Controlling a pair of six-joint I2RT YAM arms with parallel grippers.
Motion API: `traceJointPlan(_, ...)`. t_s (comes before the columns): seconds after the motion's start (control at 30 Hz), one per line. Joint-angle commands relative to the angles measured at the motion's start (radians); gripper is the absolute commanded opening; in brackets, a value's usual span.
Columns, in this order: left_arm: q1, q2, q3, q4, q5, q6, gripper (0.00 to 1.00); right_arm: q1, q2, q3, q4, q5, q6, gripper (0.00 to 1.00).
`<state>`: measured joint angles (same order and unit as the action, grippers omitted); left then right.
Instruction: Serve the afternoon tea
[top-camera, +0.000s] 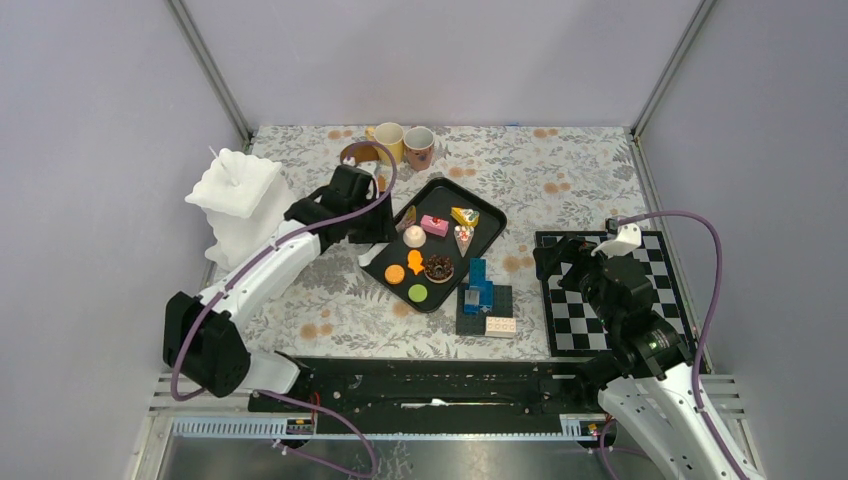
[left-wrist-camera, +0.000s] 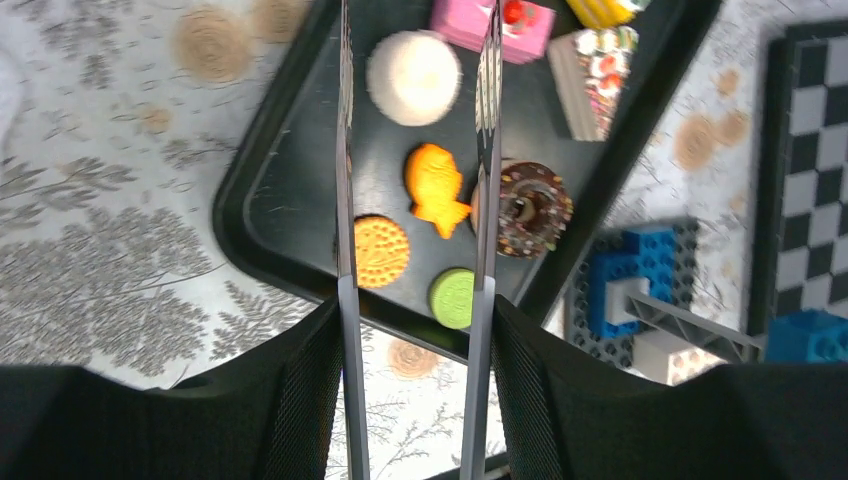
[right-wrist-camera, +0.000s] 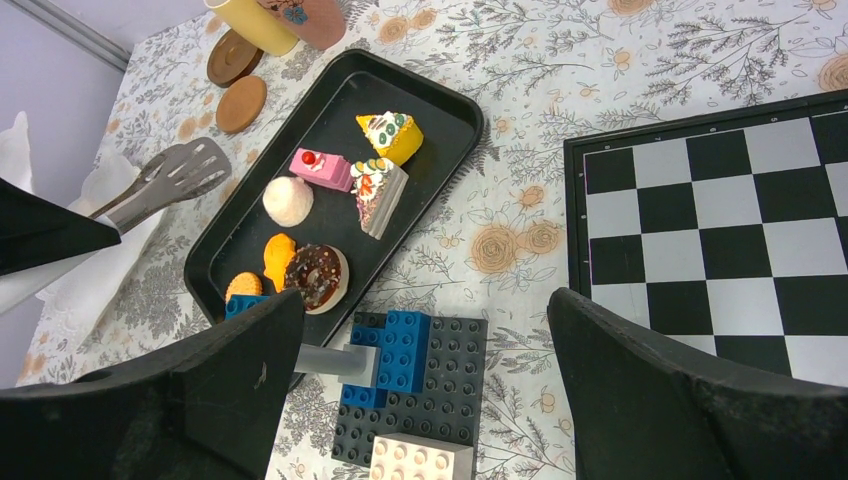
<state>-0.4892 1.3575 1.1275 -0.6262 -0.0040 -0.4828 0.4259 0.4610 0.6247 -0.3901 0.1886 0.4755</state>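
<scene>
Afternoon tea, top view: I see the toy sweets lying on a black tray (top-camera: 440, 197) at mid-table. They are a pink cake (top-camera: 434, 225), a yellow wedge cake (top-camera: 464, 215), a pale wedge cake (top-camera: 464, 238), a white round cake (top-camera: 413, 236), a fish-shaped cookie (top-camera: 415, 262), a round orange cookie (top-camera: 395, 273), a green cookie (top-camera: 418, 293) and a chocolate donut (top-camera: 438, 268). The yellow mug (top-camera: 388, 140) and pinkish mug (top-camera: 419, 147) stand side by side at the far edge, with a brown coaster (top-camera: 352, 155) just left of them. The left gripper (top-camera: 365, 225) hangs at the tray's left rim. The right gripper (top-camera: 560, 268) is over a chessboard (top-camera: 575, 325), right of the brick stack (top-camera: 480, 285).

Left wrist view: my left gripper is half open around metal tongs (left-wrist-camera: 346, 200), its fingers pressing their arms from outside. The blades stand apart above the tray with the fish-shaped cookie between them. The round orange cookie lies under the left blade and the chocolate donut under the right.

Right wrist view: my right gripper is released, fingers wide apart, above the chessboard. A second coaster (right-wrist-camera: 242, 103) lies beside the first, near the mugs.
</scene>
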Motion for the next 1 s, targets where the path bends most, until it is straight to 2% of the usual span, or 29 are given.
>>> traceJointPlan(0.0,0.001,0.053,0.094,-0.058,0.166,0.079,0.54,0.007,0.002,-0.004,0.038,-0.013,0.019,0.98)
traceJointPlan(0.1,-0.007,0.095,0.128,-0.061,0.158,0.092,0.55,0.007,-0.003,-0.007,0.038,-0.014,0.023,0.98)
traceJointPlan(0.23,-0.066,0.174,0.185,-0.096,0.034,0.119,0.55,0.007,-0.005,-0.008,0.039,-0.013,0.024,0.98)
traceJointPlan(0.33,-0.105,0.217,0.211,-0.100,0.010,0.130,0.55,0.007,-0.006,-0.008,0.038,-0.009,0.020,0.98)
traceJointPlan(0.63,-0.165,0.260,0.250,-0.148,-0.185,0.126,0.55,0.007,-0.008,-0.013,0.039,-0.008,0.019,0.98)
traceJointPlan(0.97,-0.161,0.299,0.270,-0.142,-0.157,0.136,0.56,0.007,-0.013,-0.011,0.037,-0.009,0.017,0.98)
